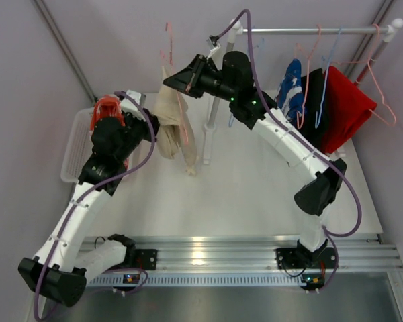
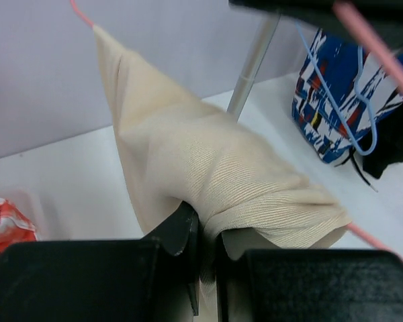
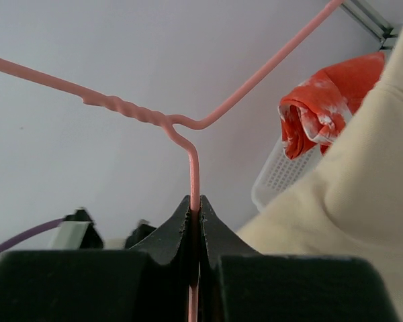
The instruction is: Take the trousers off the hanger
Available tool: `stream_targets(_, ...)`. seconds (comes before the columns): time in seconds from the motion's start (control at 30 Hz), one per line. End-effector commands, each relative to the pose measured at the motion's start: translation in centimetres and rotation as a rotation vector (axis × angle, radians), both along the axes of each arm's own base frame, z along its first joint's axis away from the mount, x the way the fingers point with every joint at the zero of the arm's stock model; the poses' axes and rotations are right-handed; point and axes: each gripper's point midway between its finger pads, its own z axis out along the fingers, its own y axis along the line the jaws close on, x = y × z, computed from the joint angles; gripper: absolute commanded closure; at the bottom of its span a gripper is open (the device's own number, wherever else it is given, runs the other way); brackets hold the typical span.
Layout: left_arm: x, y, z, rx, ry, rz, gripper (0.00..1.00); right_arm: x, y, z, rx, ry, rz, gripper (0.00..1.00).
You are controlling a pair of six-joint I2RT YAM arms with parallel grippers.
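Left pincer [image 2: 205,235]: fingers drawn together, clamped on a bunched fold of the beige trousers [image 2: 208,168], low on the cloth.

Right pincer [image 3: 196,208]: closed tight on the neck of the pink hanger [image 3: 191,168], just below its twisted wire.

Beige trousers: draped over that pink hanger, held up above the far left part of the bench [image 1: 255,188], hanging between the two arms.

Orange-red trousers [image 1: 107,107], white marks: lying crumpled in a white basket [image 1: 74,151] at the bench's left edge.

Rail [image 1: 309,29], above the far right corner: blue patterned trousers [image 1: 292,90], black trousers [image 1: 316,100] and red trousers [image 1: 346,107] hang on it side by side, each on a wire hanger, the red pair nearest the right edge.
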Motion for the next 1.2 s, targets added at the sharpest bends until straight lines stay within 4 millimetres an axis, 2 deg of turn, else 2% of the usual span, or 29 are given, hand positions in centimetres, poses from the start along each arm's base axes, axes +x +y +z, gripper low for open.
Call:
stream_targets(0.0,-1.2,1.6,6.1,-0.061,-0.130,0.057,1.00,-1.5,-2.6,5.1,0.072,-0.136,-0.018,1.00)
stream_targets(0.17,-2.2,1.9,10.2,-0.097,-0.199,0.059,1.00,-1.2,-2.6,3.9,0.046,-0.129,-0.026,1.00)
stream_targets(0.23,-2.3,1.9,11.2,-0.110,-0.206,0.055,1.00,-0.9,-2.4,2.7,0.024,-0.119,-0.030,1.00)
stream_targets(0.27,-2.7,2.0,12.7,-0.124,-0.233,0.053,1.00,-0.8,-2.3,2.2,0.015,-0.115,-0.030,1.00)
stream_targets(0.33,-2.8,1.9,14.0,-0.137,-0.249,0.052,1.00,-0.5,-2.1,0.9,-0.010,-0.102,-0.031,1.00)
stream_targets(0.37,-3.3,2.0,15.6,-0.151,-0.279,0.046,1.00,-0.5,-2.0,0.2,-0.023,-0.099,-0.031,1.00)
stream_targets(0.47,-3.4,1.8,17.3,-0.170,-0.300,0.033,1.00,0.1,-1.7,-2.3,-0.076,-0.077,-0.039,1.00)
stream_targets(0.5,-3.9,1.9,18.7,-0.189,-0.320,0.027,1.00,0.0,-1.4,-3.2,-0.092,-0.067,-0.035,1.00)
stream_targets(0.57,-3.9,1.8,19.8,-0.206,-0.329,0.023,1.00,0.2,-1.1,-4.5,-0.129,-0.072,-0.040,1.00)
stream_targets(0.6,-4.5,2.0,21.4,-0.228,-0.356,0.021,1.00,0.1,-0.9,-5.4,-0.152,-0.065,-0.038,1.00)
stream_targets(0.67,-4.6,2.2,22.5,-0.245,-0.373,0.034,1.00,0.1,-0.6,-6.5,-0.181,-0.073,-0.037,1.00)
stream_targets(0.77,-5.3,3.6,25.6,-0.279,-0.436,0.088,1.00,-0.2,-0.1,-8.7,-0.233,-0.069,-0.030,1.00)
stream_targets(0.8,-5.6,4.0,26.4,-0.281,-0.458,0.106,1.00,-0.6,0.2,-10.0,-0.256,-0.058,-0.016,1.00)
stream_targets(0.83,-6.1,4.9,27.9,-0.296,-0.492,0.140,1.00,-0.7,0.3,-10.6,-0.268,-0.055,-0.013,1.00)
stream_targets(0.87,-6.3,5.7,28.7,-0.298,-0.511,0.181,1.00,-0.9,0.4,-11.9,-0.294,-0.046,-0.005,1.00)
stream_targets(0.93,-6.4,7.3,29.9,-0.306,-0.536,0.264,1.00,-1.3,0.6,-12.9,-0.312,-0.041,0.002,1.00)
stream_targets(0.97,-7.1,8.1,31.0,-0.312,-0.566,0.291,1.00,-1.3,0.7,-13.5,-0.322,-0.038,0.004,1.00)
stream_targets(1.03,-7.8,9.5,31.8,-0.277,-0.611,0.358,1.00,-1.7,0.9,-14.6,-0.339,-0.025,0.016,1.00)
stream_targets(1.13,-8.8,12.5,32.3,-0.221,-0.650,0.512,1.00,-2.2,1.0,-14.6,-0.343,-0.028,0.026,1.00)
stream_targets(1.17,-9.2,14.2,32.1,-0.186,-0.655,0.602,1.00,-2.4,0.9,-14.3,-0.339,-0.035,0.030,1.00)
